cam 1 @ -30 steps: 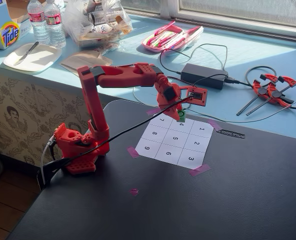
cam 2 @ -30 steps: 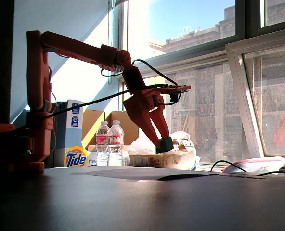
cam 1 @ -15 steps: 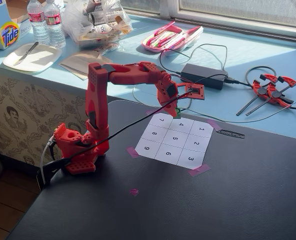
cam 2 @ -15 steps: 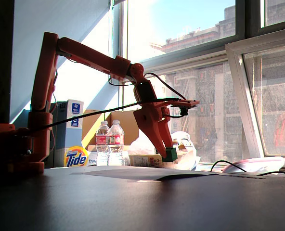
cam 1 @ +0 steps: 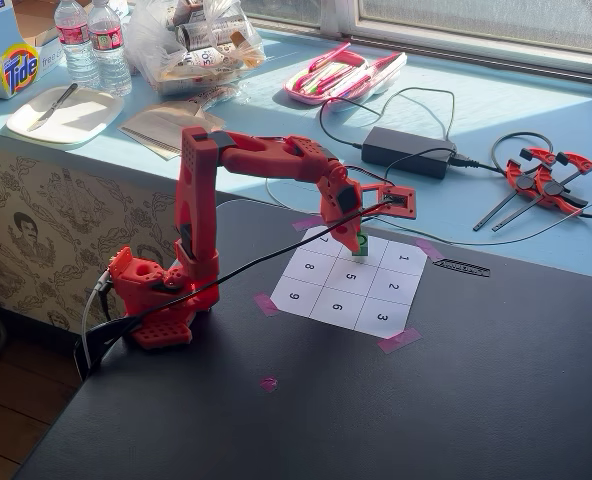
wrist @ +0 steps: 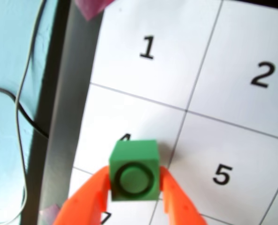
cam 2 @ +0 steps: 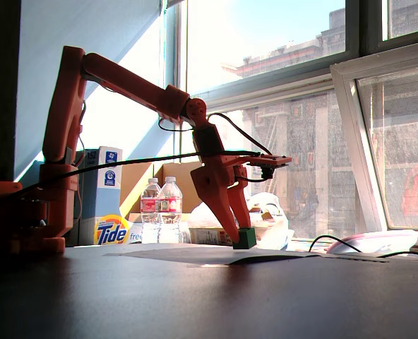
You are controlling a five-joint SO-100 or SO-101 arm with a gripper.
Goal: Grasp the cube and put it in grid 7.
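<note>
The green cube (wrist: 134, 169) with a dark ring on top sits between my two orange fingers (wrist: 89, 201), so my gripper (wrist: 134, 177) is shut on it. In the wrist view it hangs over square 4, close to the line with grid 7 (wrist: 81, 183), which shows only partly at the bottom edge. From the side, the cube (cam 2: 245, 238) is right down at the white sheet (cam 2: 195, 256); contact cannot be told. In the fixed view from above, the cube (cam 1: 361, 243) and gripper (cam 1: 359, 246) sit over square 4, just right of grid 7 (cam 1: 316, 243).
The nine-square sheet (cam 1: 376, 310) is taped at its corners. A pink tape spot (cam 1: 268, 383) lies on the dark table. Beyond the table edge, a blue ledge holds a power adapter (cam 1: 408, 152), red clamps (cam 1: 546, 178), a pink case (cam 1: 344, 75), bottles (cam 1: 94, 42) and a plate (cam 1: 64, 113).
The arm has reached forward and lowered the held cube from well above the sheet down to paper level. The grip on the cube has stayed the same.
</note>
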